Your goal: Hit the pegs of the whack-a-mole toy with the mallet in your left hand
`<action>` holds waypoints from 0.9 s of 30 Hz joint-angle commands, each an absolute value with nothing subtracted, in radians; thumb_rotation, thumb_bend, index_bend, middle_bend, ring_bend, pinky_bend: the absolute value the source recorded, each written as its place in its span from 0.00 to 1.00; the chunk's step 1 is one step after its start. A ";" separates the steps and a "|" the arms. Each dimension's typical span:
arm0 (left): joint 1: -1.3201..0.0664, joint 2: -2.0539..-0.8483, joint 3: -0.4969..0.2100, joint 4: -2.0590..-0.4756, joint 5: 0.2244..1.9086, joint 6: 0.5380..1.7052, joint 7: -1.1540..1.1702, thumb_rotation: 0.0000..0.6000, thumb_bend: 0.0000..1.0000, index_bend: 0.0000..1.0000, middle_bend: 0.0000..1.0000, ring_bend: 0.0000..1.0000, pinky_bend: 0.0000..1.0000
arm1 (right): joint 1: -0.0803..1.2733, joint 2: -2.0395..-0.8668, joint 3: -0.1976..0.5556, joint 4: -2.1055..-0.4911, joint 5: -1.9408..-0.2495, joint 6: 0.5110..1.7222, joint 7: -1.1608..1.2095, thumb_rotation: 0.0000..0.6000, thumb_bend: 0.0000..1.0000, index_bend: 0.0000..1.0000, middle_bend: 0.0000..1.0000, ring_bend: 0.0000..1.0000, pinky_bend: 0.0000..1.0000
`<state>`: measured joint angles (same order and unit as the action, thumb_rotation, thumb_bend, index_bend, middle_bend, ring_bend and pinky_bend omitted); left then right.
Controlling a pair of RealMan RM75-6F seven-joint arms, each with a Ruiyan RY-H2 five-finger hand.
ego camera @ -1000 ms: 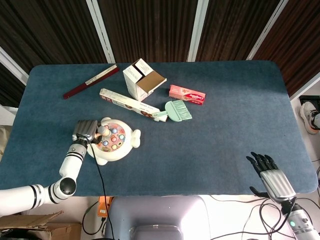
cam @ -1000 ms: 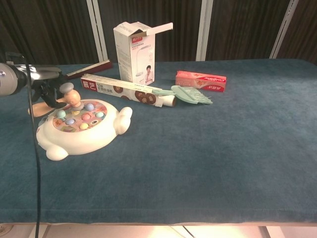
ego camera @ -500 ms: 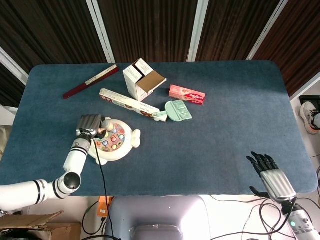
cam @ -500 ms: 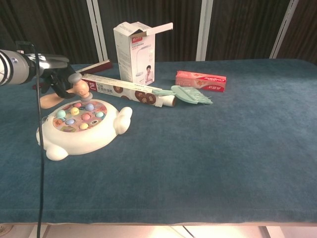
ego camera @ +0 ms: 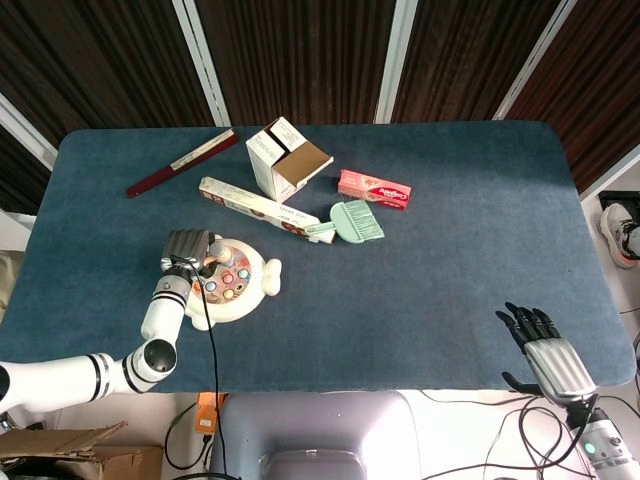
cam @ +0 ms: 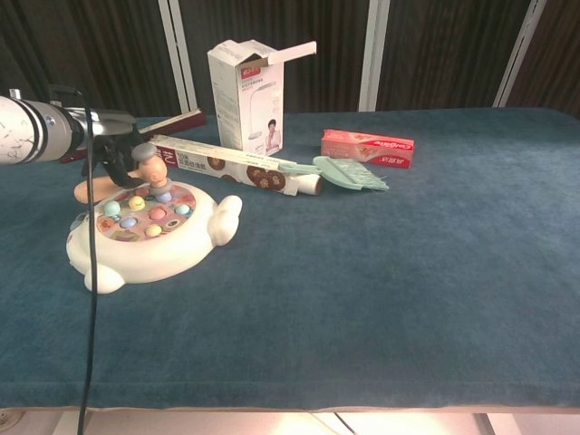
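Observation:
The whack-a-mole toy (ego camera: 238, 290) (cam: 149, 237) is a white, animal-shaped base with several coloured pegs (cam: 145, 216) on its round top, lying at the table's left front. My left hand (ego camera: 186, 250) (cam: 118, 145) grips the small wooden mallet (cam: 136, 174), whose head (ego camera: 216, 252) hangs just over the pegs at the toy's far edge. Its orange handle end sticks out to the left in the chest view. My right hand (ego camera: 545, 350) hangs off the table's front right corner, fingers spread, holding nothing.
Behind the toy lie a long printed box (ego camera: 258, 204), an open white carton (ego camera: 287, 158), a red toothpaste box (ego camera: 374, 188), a green brush (ego camera: 352, 222) and a dark red strip (ego camera: 180, 163). A black cable (cam: 89, 290) drops from my left arm.
My left hand has carried the mallet right and towards the far edge of the toy, with the head raised off the pegs and now lowered close to them again. The right hand stayed put.

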<state>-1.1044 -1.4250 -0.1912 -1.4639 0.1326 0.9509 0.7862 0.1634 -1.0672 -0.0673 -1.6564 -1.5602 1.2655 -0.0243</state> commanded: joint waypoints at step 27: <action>-0.984 -1.175 -0.175 -1.681 0.272 0.949 0.643 1.00 0.54 0.69 0.63 0.45 0.71 | 0.157 -1.067 -0.073 -1.658 -1.572 1.272 -0.025 1.00 0.18 0.00 0.00 0.00 0.00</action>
